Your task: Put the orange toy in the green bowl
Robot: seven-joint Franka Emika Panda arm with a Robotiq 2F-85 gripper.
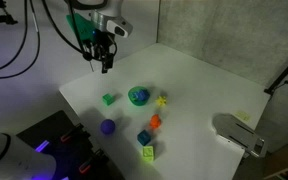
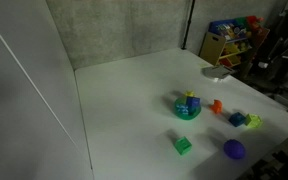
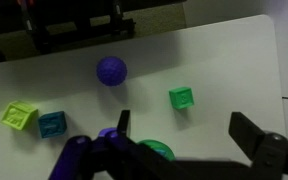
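In an exterior view, lowest in the frame and nearest the camera, a lime cube (image 1: 148, 153) sits on the white table (image 1: 204, 80); just above it lies a blue cube (image 1: 144, 137), and to the left, apart from both, a purple ball (image 1: 108, 127). Above the blue cube is the orange toy (image 1: 155, 122), resting on the table near the frame's centre, below and to the right of the green bowl (image 1: 138, 96) and apart from it. A yellow star (image 1: 162, 100) lies just beside the bowl on its right; a green block (image 1: 108, 99) lies to the bowl's left. In the upper middle of the frame, over the far part of the table, hangs the gripper (image 1: 106, 62). From an exterior view on another side the orange toy (image 2: 217, 105) lies right of the green bowl (image 2: 187, 110), between it and the blue cube (image 2: 237, 118). In the wrist view the gripper (image 3: 180, 125) enters from the bottom edge, its jaws spread wide with nothing between them; the green bowl (image 3: 156, 150) shows partly at the bottom edge; the green block (image 3: 182, 97) and purple ball (image 3: 111, 70) lie higher in the frame.
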